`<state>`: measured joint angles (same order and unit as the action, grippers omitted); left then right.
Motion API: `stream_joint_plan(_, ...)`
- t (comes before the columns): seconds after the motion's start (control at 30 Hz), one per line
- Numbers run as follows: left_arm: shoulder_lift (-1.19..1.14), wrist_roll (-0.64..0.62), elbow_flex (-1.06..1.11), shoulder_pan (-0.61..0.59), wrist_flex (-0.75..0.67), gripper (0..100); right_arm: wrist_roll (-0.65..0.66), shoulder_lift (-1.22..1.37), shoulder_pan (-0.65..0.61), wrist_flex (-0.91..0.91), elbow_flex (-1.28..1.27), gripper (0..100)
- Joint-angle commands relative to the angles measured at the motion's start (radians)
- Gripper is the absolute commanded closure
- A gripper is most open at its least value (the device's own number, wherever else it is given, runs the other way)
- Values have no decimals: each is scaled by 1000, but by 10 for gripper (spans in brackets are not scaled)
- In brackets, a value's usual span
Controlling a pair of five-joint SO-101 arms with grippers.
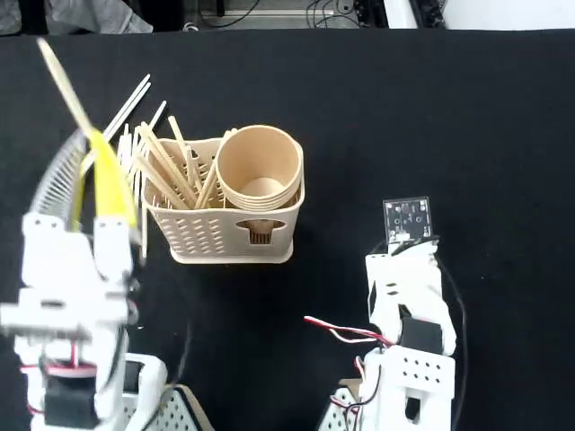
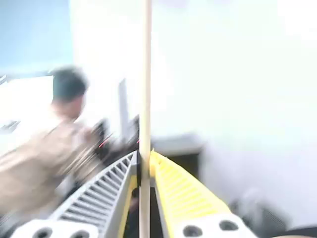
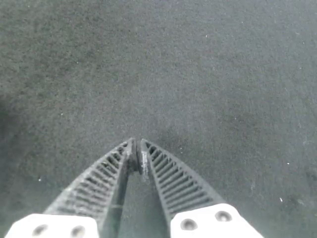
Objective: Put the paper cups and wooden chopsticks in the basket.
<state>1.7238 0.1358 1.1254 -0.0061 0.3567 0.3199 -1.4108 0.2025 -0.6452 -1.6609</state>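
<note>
Left gripper [image 1: 92, 142] aloft, clamped on one wooden chopstick [image 1: 63, 81]; right gripper [image 3: 136, 148] closed and empty.
We see the left jaws, one yellow and one grey, pinched tight on the stick in the left wrist view, where the frame edge cuts off its upper end. In the high view the stick slants up beside the basket [image 1: 225, 242], outside it. Stacked paper cups [image 1: 259, 166] sit in the half of the basket nearer the right arm; a bundle of chopsticks [image 1: 175, 171] leans in the other half. Paler sticks [image 1: 135, 103] fan out behind the bundle; we cannot tell whether they rest in the basket or on the black table [image 1: 467, 117]. The right jaws meet over the table, gripping nothing; in the high view the arm's own body hides them.
</note>
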Motion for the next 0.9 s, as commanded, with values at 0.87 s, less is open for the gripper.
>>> stream_joint_plan(0.87,94,-258,289,45,109,844,-5,-15,8,12,5,986)
